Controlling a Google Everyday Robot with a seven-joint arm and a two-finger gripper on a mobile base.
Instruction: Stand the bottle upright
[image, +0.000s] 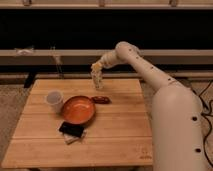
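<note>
The bottle (96, 80) is slim and pale cream with a yellowish top. It stands about upright at the far edge of the wooden table (117, 137), behind the orange bowl. My gripper (97, 69) is right at the bottle's top, reaching in from the right on the white arm (135, 59). I cannot tell whether the bottle's base rests on the table or hangs just above it.
A white cup (54, 100) stands at the left. An orange bowl (78, 109) sits mid-table, with a small reddish-brown oblong thing (101, 99) beside it. A black object on a pale pad (72, 131) lies in front. My white body (175, 130) fills the right side.
</note>
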